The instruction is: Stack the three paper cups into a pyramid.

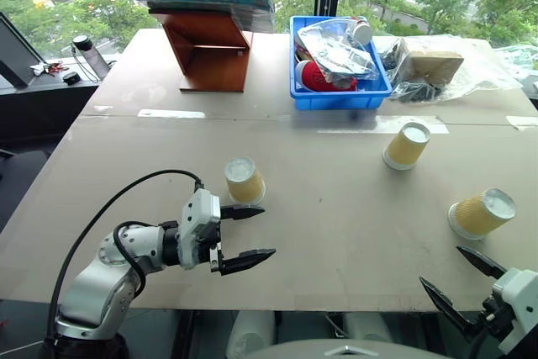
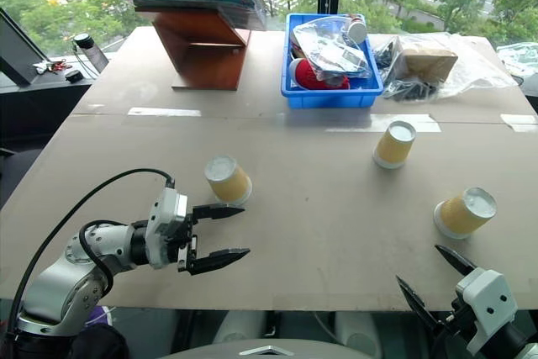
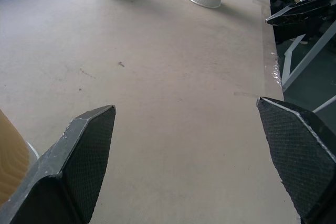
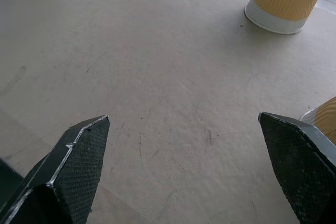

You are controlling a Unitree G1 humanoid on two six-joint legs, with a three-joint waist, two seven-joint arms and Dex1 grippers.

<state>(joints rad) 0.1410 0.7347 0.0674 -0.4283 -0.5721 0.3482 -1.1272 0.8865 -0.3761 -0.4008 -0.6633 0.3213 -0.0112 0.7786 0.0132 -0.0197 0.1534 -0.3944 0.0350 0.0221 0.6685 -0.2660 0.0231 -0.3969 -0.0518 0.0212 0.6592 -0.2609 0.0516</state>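
While both grippers, left gripper [image 1: 245, 237] and right gripper [image 1: 461, 282], hang spread wide and empty at the bench's near edge, three paper cups [image 1: 245, 180] [image 1: 407, 145] [image 1: 482, 213] stand inverted, well apart. Judged light, crushable: grasp mid-wall gently.

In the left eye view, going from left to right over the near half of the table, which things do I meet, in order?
left gripper, jaws open → first paper cup → second paper cup → right gripper, jaws open → third paper cup.
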